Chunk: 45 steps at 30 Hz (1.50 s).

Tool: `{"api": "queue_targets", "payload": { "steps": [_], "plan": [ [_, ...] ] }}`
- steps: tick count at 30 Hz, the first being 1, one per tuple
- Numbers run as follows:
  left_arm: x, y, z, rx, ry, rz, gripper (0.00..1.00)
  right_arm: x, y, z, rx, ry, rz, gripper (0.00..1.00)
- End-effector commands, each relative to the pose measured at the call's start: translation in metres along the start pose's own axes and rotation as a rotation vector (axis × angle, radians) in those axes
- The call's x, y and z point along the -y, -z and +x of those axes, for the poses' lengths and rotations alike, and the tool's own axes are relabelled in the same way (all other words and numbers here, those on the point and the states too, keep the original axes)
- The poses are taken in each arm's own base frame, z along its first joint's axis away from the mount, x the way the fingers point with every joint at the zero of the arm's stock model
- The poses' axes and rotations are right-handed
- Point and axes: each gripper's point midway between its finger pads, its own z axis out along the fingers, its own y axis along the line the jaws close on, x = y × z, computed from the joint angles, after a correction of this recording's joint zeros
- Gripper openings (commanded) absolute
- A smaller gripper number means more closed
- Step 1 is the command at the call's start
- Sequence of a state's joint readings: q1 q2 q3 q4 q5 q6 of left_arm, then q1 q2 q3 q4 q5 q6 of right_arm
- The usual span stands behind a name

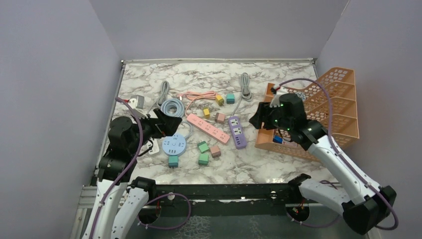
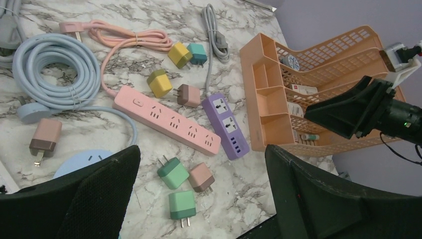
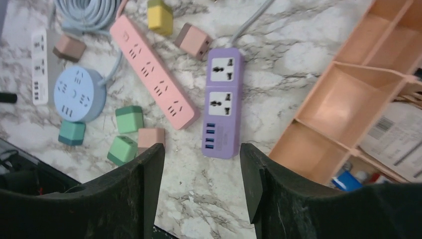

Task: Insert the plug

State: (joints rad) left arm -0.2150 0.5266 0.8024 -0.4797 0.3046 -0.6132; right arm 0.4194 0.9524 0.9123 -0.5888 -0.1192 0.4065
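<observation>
Several small plugs lie loose on the marble table: two green ones (image 2: 172,173) (image 2: 181,204) with a pink one (image 2: 201,177) beside them, and yellow, teal and brown ones further back. A pink power strip (image 1: 208,128) and a purple power strip (image 3: 221,102) lie side by side at the centre. My left gripper (image 1: 160,122) hangs open above the table's left side, with the green plugs showing between its fingers (image 2: 201,149). My right gripper (image 1: 259,117) hovers at the orange basket's left end, just to the right of the purple strip; its jaws (image 3: 201,149) stand apart, holding nothing.
A round blue strip (image 1: 173,145) and a white strip (image 3: 40,64) lie at the left. The coiled blue cable (image 2: 50,69), a pink cable (image 1: 199,94) and a grey cable (image 1: 244,82) lie at the back. An orange basket (image 1: 323,107) stands at the right, close to my right arm.
</observation>
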Motion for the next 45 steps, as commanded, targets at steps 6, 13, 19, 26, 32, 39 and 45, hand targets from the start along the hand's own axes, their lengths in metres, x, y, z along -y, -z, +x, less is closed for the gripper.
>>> {"api": "queue_targets", "payload": {
  "steps": [6,13,19,26,32,39,45],
  "plan": [
    [-0.017,-0.013,0.016,-0.079,0.058,-0.069,0.96,-0.033,-0.065,0.034,-0.097,0.118,0.17,0.58],
    [-0.028,-0.02,0.027,-0.123,0.091,-0.11,0.94,-0.06,-0.134,0.024,-0.132,0.177,0.133,0.55],
    [-0.037,-0.025,0.028,-0.131,0.105,-0.151,0.94,-0.098,-0.193,0.015,-0.155,0.183,0.043,0.53],
    [-0.043,-0.028,0.032,-0.142,0.118,-0.174,0.93,-0.116,-0.239,0.017,-0.162,0.214,0.036,0.53],
    [-0.043,-0.029,0.034,-0.148,0.12,-0.173,0.93,-0.109,-0.268,0.038,-0.21,0.247,0.072,0.52],
    [-0.043,-0.029,0.034,-0.153,0.112,-0.17,0.93,-0.105,-0.284,0.054,-0.24,0.29,0.085,0.32],
    [-0.025,-0.022,0.015,-0.111,0.04,-0.106,0.91,-0.116,-0.275,0.026,-0.199,0.324,0.072,0.19]
  ]
}}
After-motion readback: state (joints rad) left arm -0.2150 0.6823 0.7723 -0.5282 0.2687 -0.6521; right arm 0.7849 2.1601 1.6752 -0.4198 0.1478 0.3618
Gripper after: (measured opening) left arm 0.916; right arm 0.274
